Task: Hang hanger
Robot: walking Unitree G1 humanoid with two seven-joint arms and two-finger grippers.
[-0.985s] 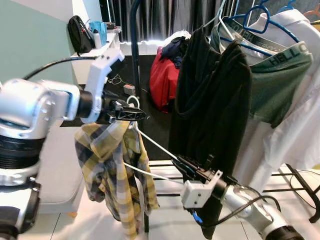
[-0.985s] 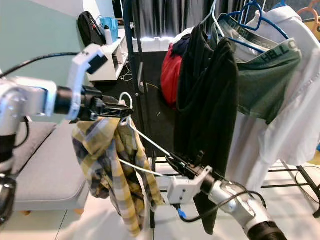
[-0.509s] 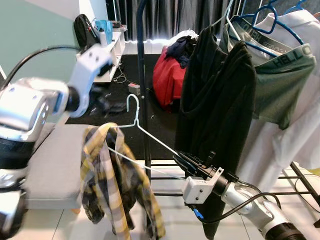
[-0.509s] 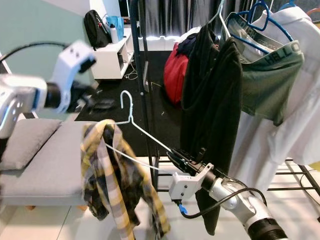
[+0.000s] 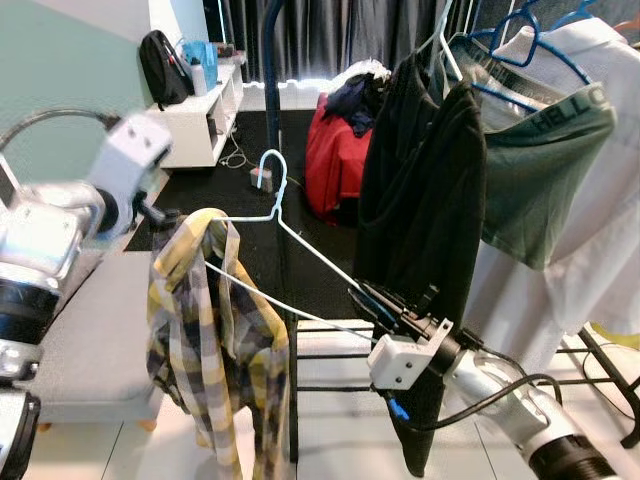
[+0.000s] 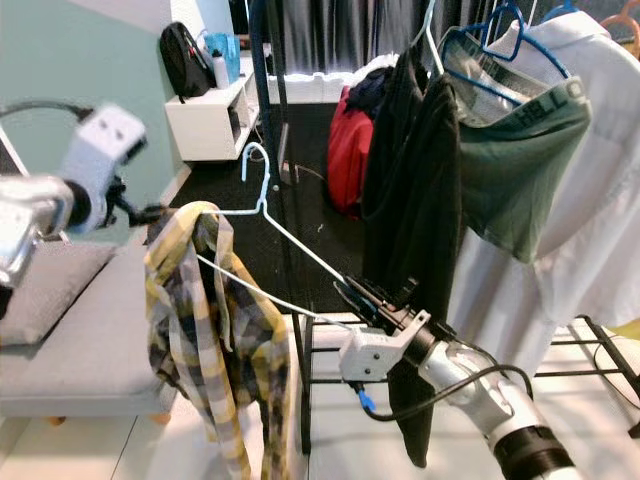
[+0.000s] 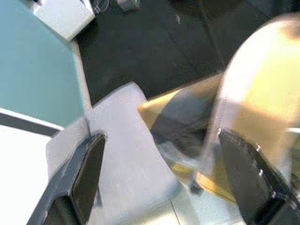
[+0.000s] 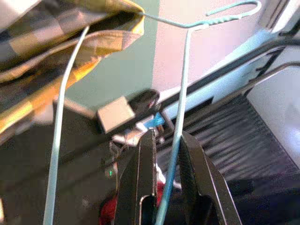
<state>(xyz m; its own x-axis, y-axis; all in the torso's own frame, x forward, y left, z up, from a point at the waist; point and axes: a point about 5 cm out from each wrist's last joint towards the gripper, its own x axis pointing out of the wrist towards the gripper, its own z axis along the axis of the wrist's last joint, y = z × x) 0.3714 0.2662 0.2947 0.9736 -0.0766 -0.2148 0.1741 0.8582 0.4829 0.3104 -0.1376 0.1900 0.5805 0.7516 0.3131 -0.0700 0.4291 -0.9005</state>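
Left eye view: you have one pale blue wire hanger [image 5: 290,235], and your right gripper [image 5: 372,297] is clamped on the end of its arm, low beside the black garment [image 5: 420,210]. One yellow plaid shirt [image 5: 215,340] is draped over the hanger's other arm. The hook stands up just in front of the rack's dark upright pole [image 5: 272,110], not on any rail. Your left gripper [image 5: 160,213] sits just beside the shirt's shoulder, blurred.

Right eye view: you see the same scene. On the rack, count one black garment, one green garment [image 6: 520,170] on a blue hanger [image 6: 490,40], and one white shirt [image 6: 580,230]. A red bag [image 6: 345,150] lies on the floor behind; a black backpack [image 6: 187,60] leans by a white shelf [image 6: 215,110].

Left wrist view: here you get what the head views blur, two black fingers [image 7: 86,176] spread wide apart with nothing between them, over a grey cushion [image 7: 126,154] and a fold of the plaid shirt.

Right wrist view: here you see the grip up close, two fingers [image 8: 140,183] pinched on one hanger wire, the second wire running alongside toward the shirt, the hook at the far end.
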